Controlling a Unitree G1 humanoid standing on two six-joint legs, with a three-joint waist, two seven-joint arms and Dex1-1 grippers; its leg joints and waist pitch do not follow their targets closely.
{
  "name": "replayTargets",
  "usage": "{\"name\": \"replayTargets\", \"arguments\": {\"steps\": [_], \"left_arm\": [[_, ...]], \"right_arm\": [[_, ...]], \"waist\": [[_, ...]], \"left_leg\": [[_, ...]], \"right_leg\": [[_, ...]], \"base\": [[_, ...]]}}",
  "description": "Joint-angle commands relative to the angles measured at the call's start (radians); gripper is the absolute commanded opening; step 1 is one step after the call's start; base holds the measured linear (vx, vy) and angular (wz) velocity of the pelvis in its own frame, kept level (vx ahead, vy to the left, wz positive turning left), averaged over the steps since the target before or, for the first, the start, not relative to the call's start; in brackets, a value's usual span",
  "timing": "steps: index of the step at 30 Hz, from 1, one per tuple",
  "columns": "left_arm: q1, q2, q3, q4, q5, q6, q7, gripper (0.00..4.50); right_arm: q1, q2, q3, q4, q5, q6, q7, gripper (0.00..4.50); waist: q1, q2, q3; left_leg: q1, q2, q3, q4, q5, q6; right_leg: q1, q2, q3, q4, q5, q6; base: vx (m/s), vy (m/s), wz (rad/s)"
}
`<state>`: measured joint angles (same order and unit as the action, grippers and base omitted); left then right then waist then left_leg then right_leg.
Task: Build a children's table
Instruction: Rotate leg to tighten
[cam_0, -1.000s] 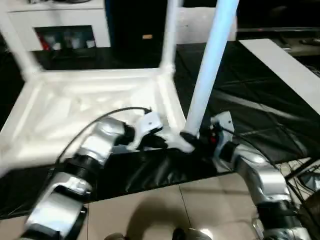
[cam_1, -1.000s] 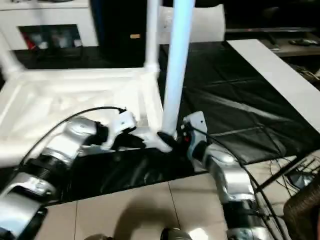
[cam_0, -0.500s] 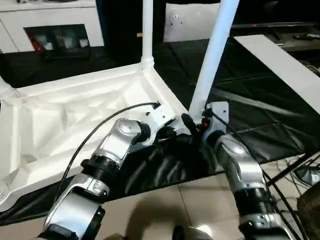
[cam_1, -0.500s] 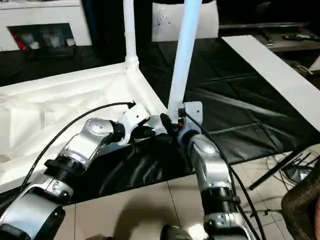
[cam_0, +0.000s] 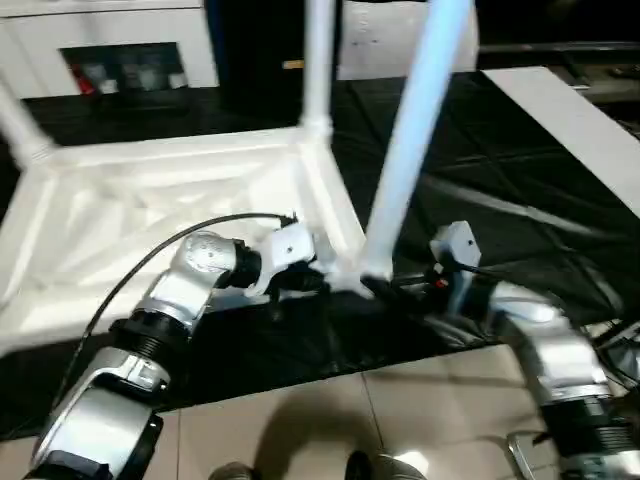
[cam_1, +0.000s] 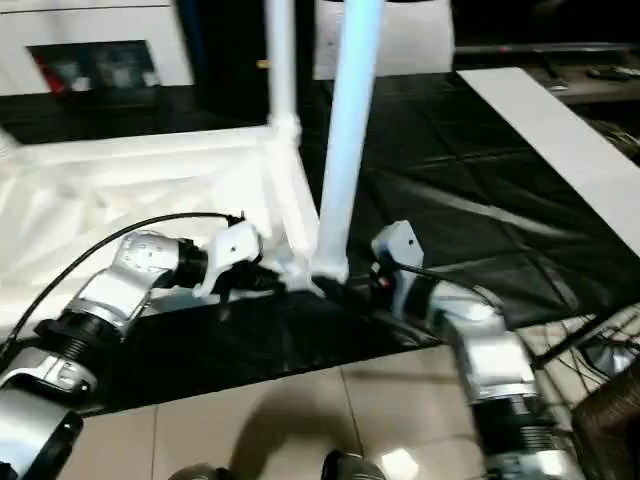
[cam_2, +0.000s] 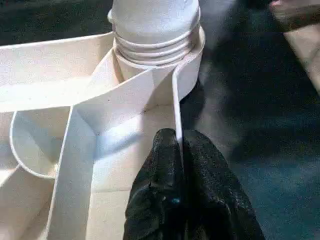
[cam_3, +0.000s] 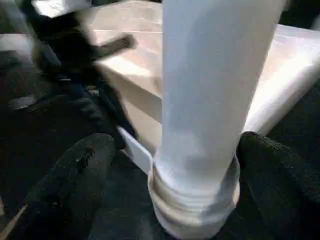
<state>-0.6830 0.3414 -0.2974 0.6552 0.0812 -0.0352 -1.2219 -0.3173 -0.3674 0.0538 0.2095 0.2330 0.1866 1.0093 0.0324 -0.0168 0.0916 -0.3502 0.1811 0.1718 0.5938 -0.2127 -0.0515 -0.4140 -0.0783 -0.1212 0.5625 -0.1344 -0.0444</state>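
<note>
**A:** Jaws first: the left gripper (cam_2: 181, 150) pinches the thin rim wall of the children's table (cam_0: 150, 200), its 2 black fingers pressed flat on either side of the plastic, just beside a corner socket. The right gripper (cam_3: 165, 165) stands spread wide, 1 finger (cam_3: 70, 175) on each side of the near leg (cam_0: 410, 150), and neither appears to press on it.

**B:** And the table itself?

**A:** Upside down on a black sheet (cam_0: 500, 170), X-ribbed underside up. The near leg stands in the corner socket by both grippers; another leg (cam_0: 318, 60) rises from the far corner, and part of a 3rd shows at the far left.

**B:** How does it handle?

**A:** Hollow white plastic, so probably light and fairly stiff, though the thin rim may flex under a pinch. The smooth, tapered leg looks slippery. The best hold, by my reading, is low on the leg near its ringed base, with the rim steadied beside the socket.
</note>
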Motion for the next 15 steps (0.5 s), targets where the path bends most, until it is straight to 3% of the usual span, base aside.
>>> {"name": "replayTargets", "arguments": {"steps": [1,4,5,13,15], "left_arm": [[-0.011,0.002,-0.041,0.016,-0.016,-0.048,-0.095,0.0],[-0.026,0.026,-0.073,0.045,-0.007,-0.103,-0.176,0.0],[-0.029,0.029,-0.076,0.049,-0.007,-0.111,-0.187,0.0],[-0.059,0.039,-0.105,0.082,-0.001,-0.175,-0.287,0.0],[-0.067,0.035,-0.11,0.091,-0.005,-0.188,-0.305,0.0]], "right_arm": [[-0.001,-0.038,0.026,-0.009,0.018,-0.015,0.082,4.24],[-0.014,-0.083,0.047,0.025,0.012,-0.044,0.171,4.24],[-0.017,-0.089,0.05,0.03,0.011,-0.045,0.184,3.97],[-0.049,-0.122,0.096,0.076,0.002,-0.073,0.284,3.45],[-0.057,-0.12,0.108,0.086,-0.001,-0.083,0.294,3.09]], "waist": [[0.001,0.001,-0.08],[0.013,0.001,-0.081],[0.018,0.0,-0.081],[0.038,-0.003,-0.084],[0.045,-0.002,-0.086]], "left_leg": [[0.004,0.058,-0.012,-0.064,-0.088,0.126],[0.002,0.056,-0.01,-0.064,-0.097,0.12],[0.002,0.057,-0.009,-0.064,-0.097,0.115],[0.003,0.06,-0.009,-0.063,-0.084,0.099],[0.005,0.061,-0.008,-0.062,-0.077,0.101]], "right_leg": [[0.066,-0.082,0.067,-0.053,-0.26,-0.21],[0.069,-0.083,0.067,-0.052,-0.262,-0.212],[0.07,-0.083,0.066,-0.052,-0.269,-0.209],[0.069,-0.085,0.066,-0.048,-0.272,-0.205],[0.068,-0.085,0.066,-0.046,-0.257,-0.209]], "base": [[0.0,0.0,0.0],[0.0,0.0,0.0],[0.0,0.0,0.0],[0.0,0.0,0.0],[0.0,0.0,0.0]]}}
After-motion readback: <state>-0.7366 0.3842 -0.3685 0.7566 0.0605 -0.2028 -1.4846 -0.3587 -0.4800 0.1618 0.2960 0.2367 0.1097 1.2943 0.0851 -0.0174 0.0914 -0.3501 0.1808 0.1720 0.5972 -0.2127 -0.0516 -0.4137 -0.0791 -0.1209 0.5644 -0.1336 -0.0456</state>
